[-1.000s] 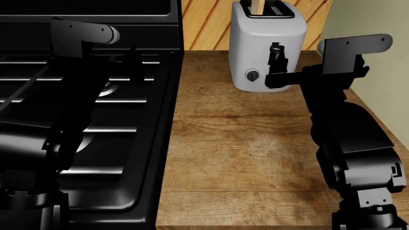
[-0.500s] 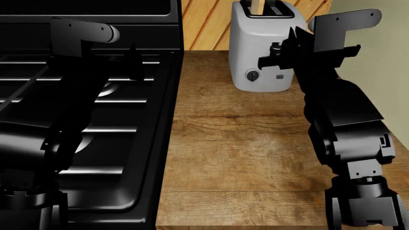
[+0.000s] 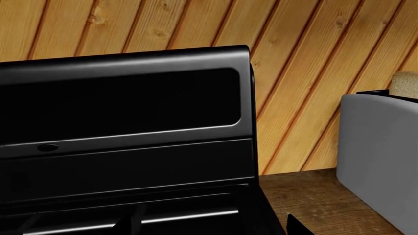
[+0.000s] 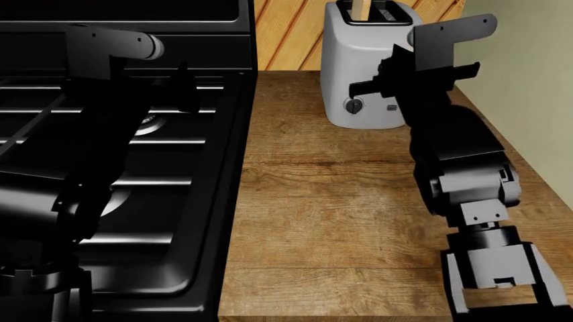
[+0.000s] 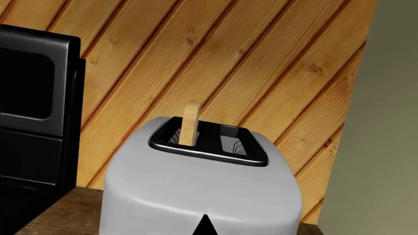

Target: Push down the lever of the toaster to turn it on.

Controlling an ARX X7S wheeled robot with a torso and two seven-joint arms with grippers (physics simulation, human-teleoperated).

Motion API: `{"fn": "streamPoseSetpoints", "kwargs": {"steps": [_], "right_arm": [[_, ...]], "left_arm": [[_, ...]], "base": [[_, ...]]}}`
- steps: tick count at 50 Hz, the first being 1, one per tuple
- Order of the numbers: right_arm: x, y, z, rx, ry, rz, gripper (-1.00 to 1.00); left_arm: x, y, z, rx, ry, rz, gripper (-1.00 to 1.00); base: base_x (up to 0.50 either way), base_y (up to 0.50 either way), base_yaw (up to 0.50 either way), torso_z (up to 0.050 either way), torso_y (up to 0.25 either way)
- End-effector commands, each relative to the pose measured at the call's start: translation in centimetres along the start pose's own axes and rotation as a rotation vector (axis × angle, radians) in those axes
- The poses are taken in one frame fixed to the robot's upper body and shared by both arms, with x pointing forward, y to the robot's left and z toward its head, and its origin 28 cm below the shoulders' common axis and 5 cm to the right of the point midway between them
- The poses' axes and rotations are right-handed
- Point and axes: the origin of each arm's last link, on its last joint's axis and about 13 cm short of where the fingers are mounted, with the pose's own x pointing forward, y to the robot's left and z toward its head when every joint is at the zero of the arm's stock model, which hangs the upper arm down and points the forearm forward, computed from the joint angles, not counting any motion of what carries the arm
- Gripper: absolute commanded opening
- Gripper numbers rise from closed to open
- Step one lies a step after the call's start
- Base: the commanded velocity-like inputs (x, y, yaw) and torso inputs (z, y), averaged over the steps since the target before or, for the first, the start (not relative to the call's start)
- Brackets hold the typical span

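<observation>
- Right gripper (image 4: 387, 79): raised, still short of the toaster's front face, covering the lever; jaw state cannot be told.
- Left gripper (image 4: 184, 87): over the stove (image 4: 125, 168); state cannot be told.
- Toaster (image 4: 358, 60): light grey, rounded, black-rimmed slots, round dark knob (image 4: 355, 105), bread slice (image 5: 191, 122) upright in one slot; stands at the counter's (image 4: 331, 221) far edge.

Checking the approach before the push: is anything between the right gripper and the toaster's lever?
Nothing visible. The right gripper is still short of the toaster front, above the knob. The arm hides the lever itself.
</observation>
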Motion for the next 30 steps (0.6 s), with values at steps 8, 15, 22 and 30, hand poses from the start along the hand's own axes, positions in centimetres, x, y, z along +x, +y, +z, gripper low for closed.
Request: {"fn": "streamPoseSetpoints", "kwargs": {"steps": [8, 15, 22, 30], "right_arm": [[1.1, 0.2, -2.2, -0.001, 0.063, -0.007, -1.00], [1.3, 0.2, -3.0, 0.001, 0.082, -0.012, -1.00], [1.6, 0.3, -3.8, 0.005, 0.098, -0.010, -1.00], [1.6, 0.5, -4.7, 0.007, 0.114, -0.008, -1.00]], "left_arm": [[-0.2, 0.1, 0.1, -0.003, 0.001, 0.002, 1.00], [-0.2, 0.2, -0.1, -0.004, 0.003, 0.006, 1.00], [-0.3, 0.2, 0.0, -0.003, 0.003, 0.009, 1.00], [-0.3, 0.3, -0.1, -0.001, 0.003, 0.011, 1.00]], "base": [[0.00, 0.00, 0.00, 0.000, 0.000], [0.00, 0.00, 0.00, 0.000, 0.000], [0.00, 0.00, 0.00, 0.000, 0.000], [0.00, 0.00, 0.00, 0.000, 0.000]]}}
